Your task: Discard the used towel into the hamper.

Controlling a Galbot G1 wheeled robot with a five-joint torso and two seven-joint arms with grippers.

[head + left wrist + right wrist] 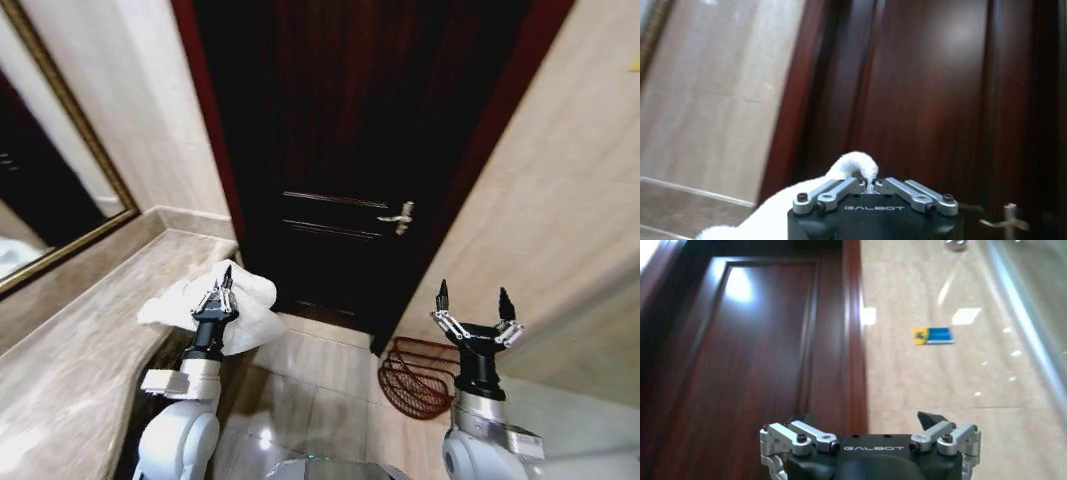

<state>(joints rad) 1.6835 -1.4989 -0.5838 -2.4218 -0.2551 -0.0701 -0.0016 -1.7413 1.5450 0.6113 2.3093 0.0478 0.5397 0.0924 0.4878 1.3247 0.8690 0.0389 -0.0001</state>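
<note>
Floor-level hamper below and beside open right tool

one white towel, one dark-red wire hamper, one dark door, one mirror, two grippers.

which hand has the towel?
The left hand, shut on the crumpled white cloth towel beside the beige stone counter. The right hand is open, empty.

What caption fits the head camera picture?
Left gripper holds the white towel beside the counter; red hamper waits by the open right gripper.
</note>
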